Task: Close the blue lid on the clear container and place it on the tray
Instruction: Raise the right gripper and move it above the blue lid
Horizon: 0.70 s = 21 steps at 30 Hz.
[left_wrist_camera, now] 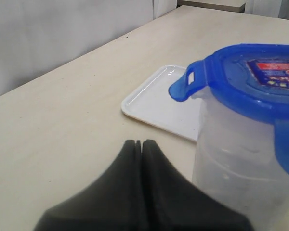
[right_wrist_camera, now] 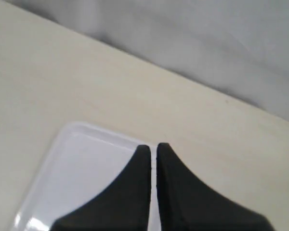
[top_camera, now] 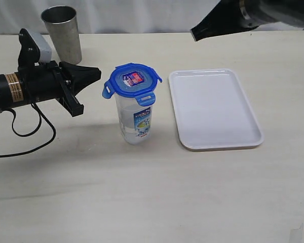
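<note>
Left of the tray [top_camera: 218, 109]: the clear container [top_camera: 134, 124] upright, the blue lid [top_camera: 134, 81] atop; left gripper [top_camera: 97, 73] beside it, fingers pressed together; right gripper [right_wrist_camera: 153, 147], fingers almost touching.

Narrow open gap between clear container [top_camera: 136, 121] and tray [top_camera: 215, 109]

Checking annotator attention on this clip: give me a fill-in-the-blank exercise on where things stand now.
1. The blue lid rests on ____ of the clear container.
2. The clear container stands on the ____, not on the tray.
3. The left gripper has its jaws ____.
Missing words: top; table; shut.
</note>
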Motion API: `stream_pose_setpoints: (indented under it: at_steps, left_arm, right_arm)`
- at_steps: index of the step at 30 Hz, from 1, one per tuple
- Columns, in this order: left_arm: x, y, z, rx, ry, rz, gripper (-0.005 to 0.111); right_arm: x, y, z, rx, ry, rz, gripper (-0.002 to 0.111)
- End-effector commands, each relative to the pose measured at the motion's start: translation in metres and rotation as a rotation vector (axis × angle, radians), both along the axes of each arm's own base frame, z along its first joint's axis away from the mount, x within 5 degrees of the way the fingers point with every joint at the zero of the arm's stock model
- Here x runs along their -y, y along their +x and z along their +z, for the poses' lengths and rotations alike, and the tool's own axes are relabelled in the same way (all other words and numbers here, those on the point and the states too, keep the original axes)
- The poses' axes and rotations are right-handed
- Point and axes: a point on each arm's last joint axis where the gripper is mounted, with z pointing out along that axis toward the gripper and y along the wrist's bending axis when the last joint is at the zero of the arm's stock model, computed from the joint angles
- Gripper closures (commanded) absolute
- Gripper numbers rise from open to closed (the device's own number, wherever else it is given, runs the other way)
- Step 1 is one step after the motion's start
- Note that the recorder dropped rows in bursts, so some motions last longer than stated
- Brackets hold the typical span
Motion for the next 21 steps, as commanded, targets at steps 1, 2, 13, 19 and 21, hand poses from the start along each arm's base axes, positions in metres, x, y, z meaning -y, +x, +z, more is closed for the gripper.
stream_pose_setpoints:
  at_steps: [1, 2, 13, 19, 21]
  left_arm:
    - [-0.001, 0.002, 0.002, 0.008, -0.01, 0.011, 0.107]
    - [-0.001, 0.002, 0.002, 0.008, -0.01, 0.011, 0.107]
    - [-0.001, 0.002, 0.002, 0.008, -0.008, 0.009, 0.107]
    - [-0.001, 0.002, 0.002, 0.004, -0.01, 0.011, 0.107]
    - [-0.001, 0.002, 0.002, 0.004, -0.01, 0.011, 0.107]
  right_arm:
    - [-0.021, 0.007, 0.006, -0.225, 0.001, 0.082, 0.104]
    - [-0.031, 0.006, 0.01, -0.256, 0.049, 0.162, 0.104]
    - [-0.106, -0.018, 0.008, -0.467, 0.148, 0.545, 0.104]
    - [-0.115, -0.008, -0.022, -0.548, 0.115, 0.53, 0.104]
    - [-0.116, -0.007, -0.027, -0.56, 0.108, 0.53, 0.104]
